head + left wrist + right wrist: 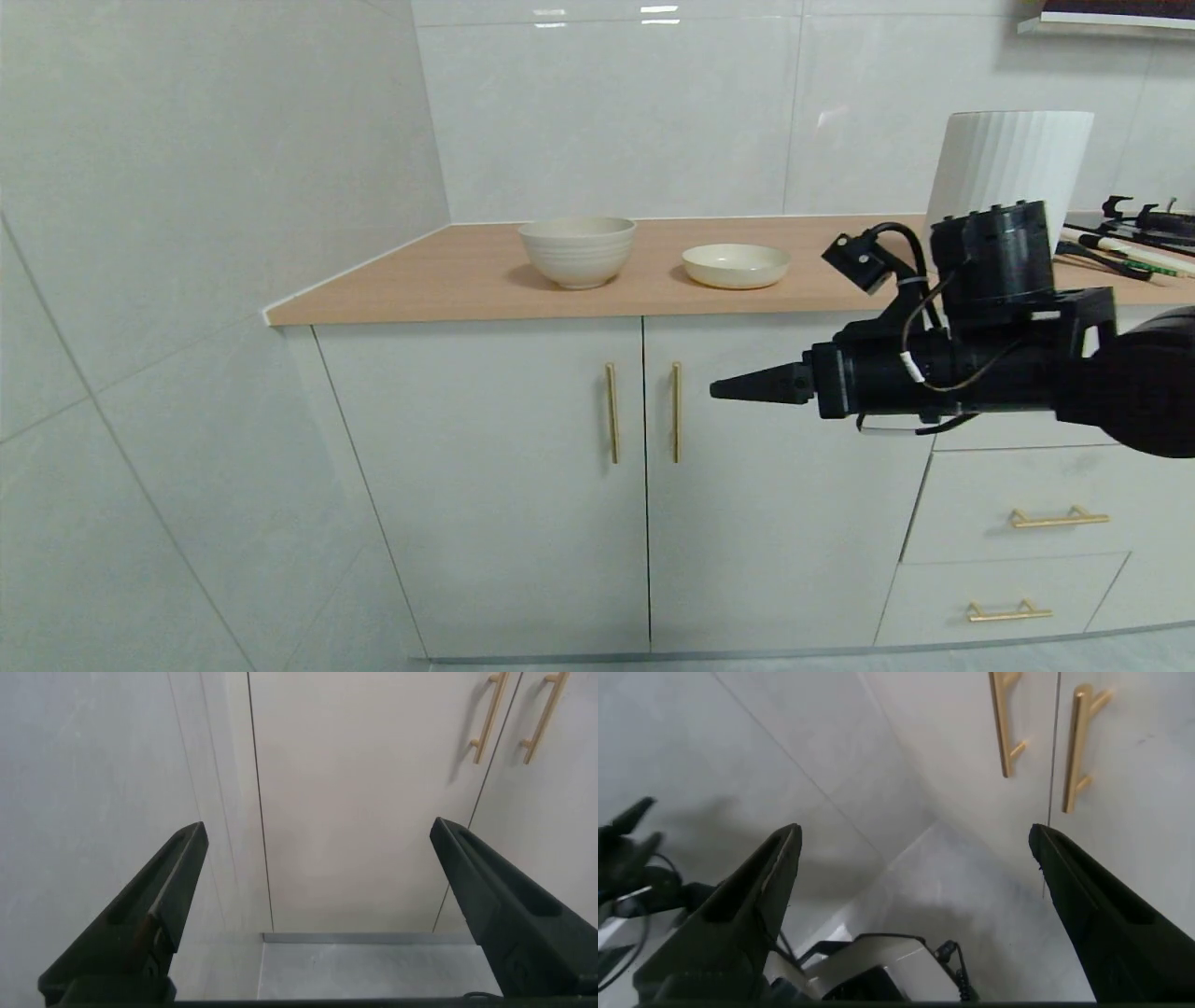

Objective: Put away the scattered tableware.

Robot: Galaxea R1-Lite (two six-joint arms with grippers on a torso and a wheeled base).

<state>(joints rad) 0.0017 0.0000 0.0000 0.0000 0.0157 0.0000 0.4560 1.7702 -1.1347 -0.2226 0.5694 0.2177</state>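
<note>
Right hand (pixel 719 389) wide open, empty, near cabinet handles (pixel 676 411); if I rise too fast I may knock bowl (pixel 577 250) off table (pixel 420 280).

I can read no lettering, label, number or sign here; the pens (pixel 1130 250) at the right edge are too small to tell.

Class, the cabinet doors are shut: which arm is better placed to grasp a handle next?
Probably the right. The right gripper, open, sits level with the gold handles and points at them. The left gripper looks at the foot of the cabinet, with the handles farther off.
</note>
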